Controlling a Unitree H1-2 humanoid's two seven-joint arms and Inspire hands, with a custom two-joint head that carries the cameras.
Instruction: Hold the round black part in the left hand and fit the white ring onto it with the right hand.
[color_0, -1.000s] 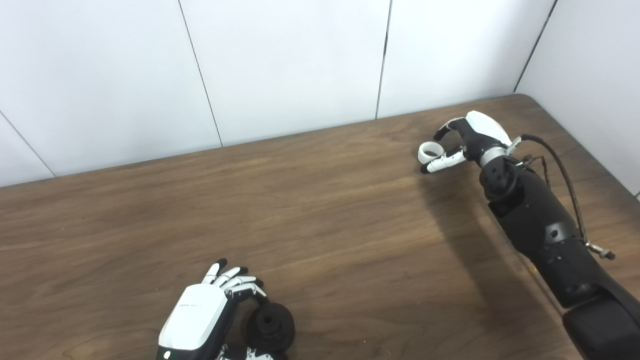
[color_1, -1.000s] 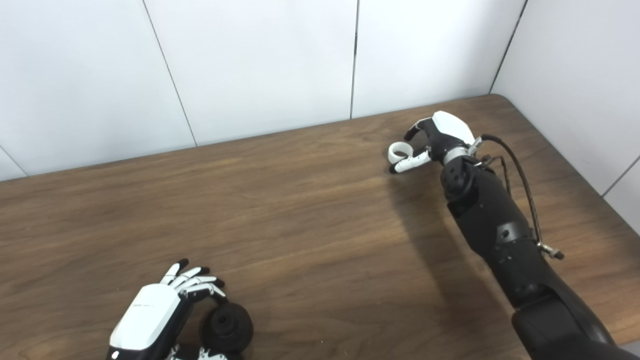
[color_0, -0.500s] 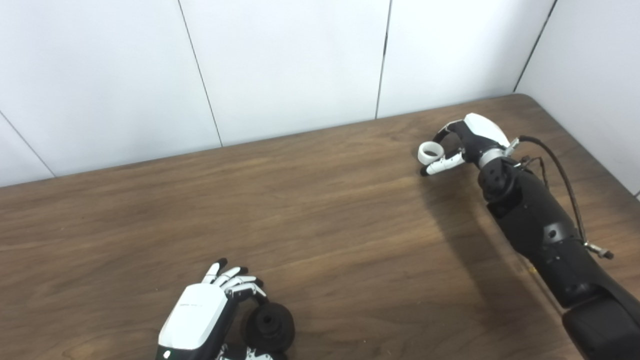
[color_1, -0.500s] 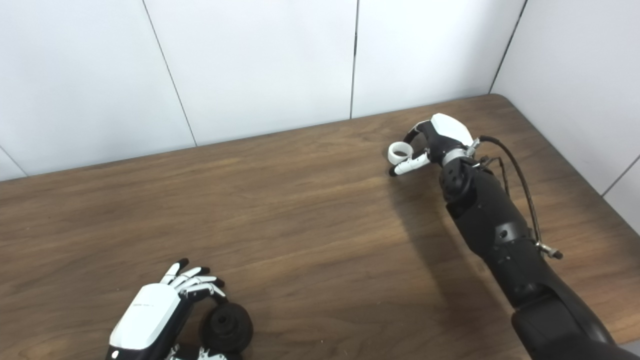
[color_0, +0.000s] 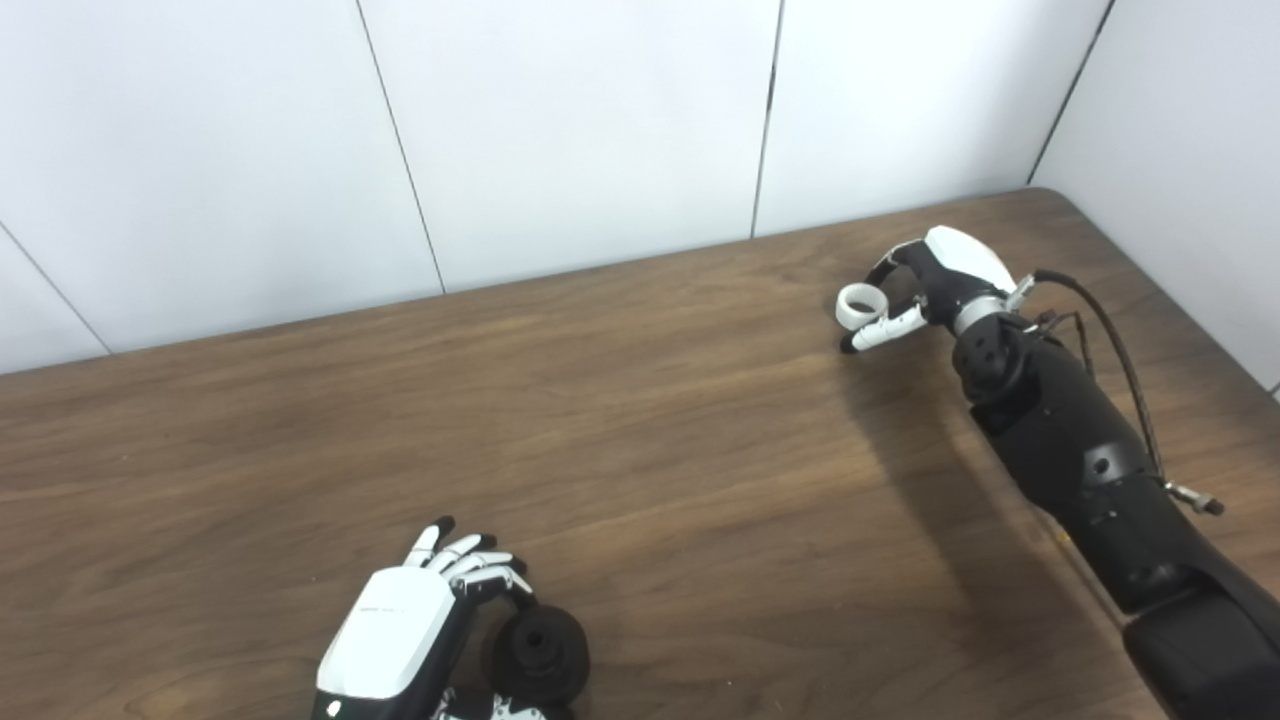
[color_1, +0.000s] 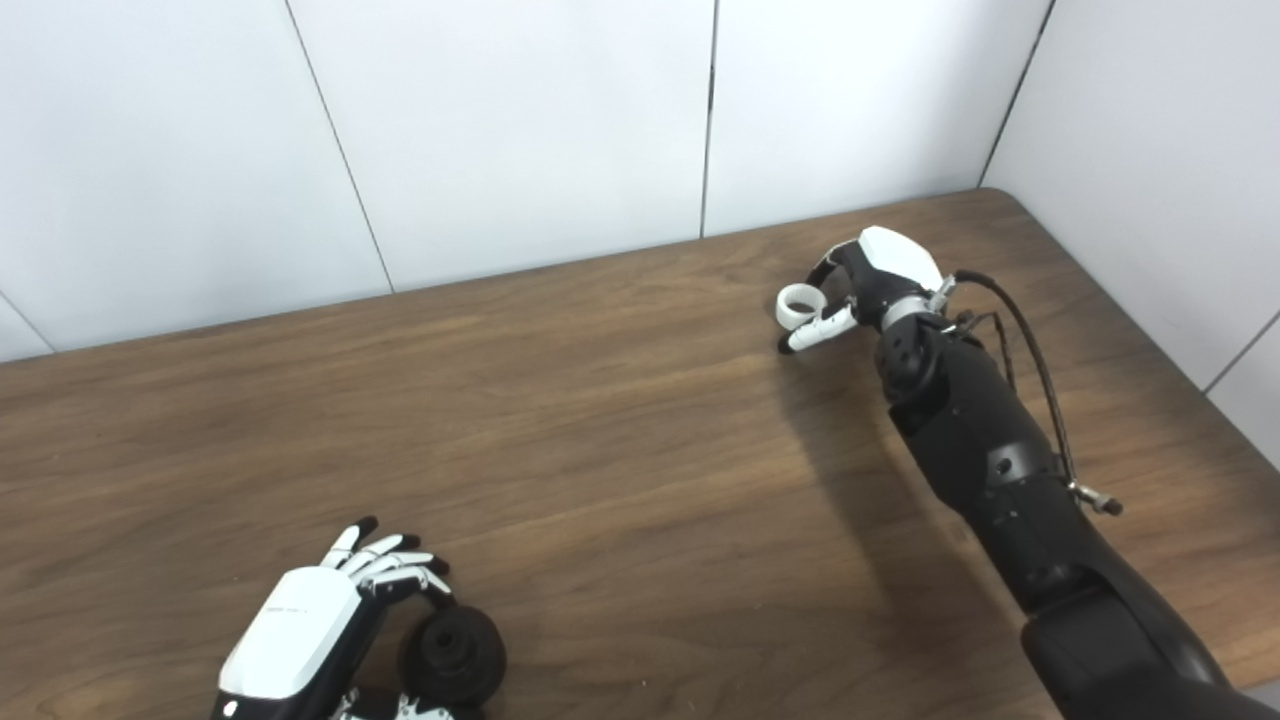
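The white ring (color_0: 858, 303) sits at the far right of the tabletop (color_0: 640, 420), pinched by the right hand (color_0: 925, 285), which should lift it level and carry it well across to the round black part (color_0: 540, 652) cradled in the left hand (color_0: 410, 625).

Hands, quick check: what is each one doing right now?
Left hand: shut on the round black part.
Right hand: fingers around the white ring; whether it grips cannot be told.
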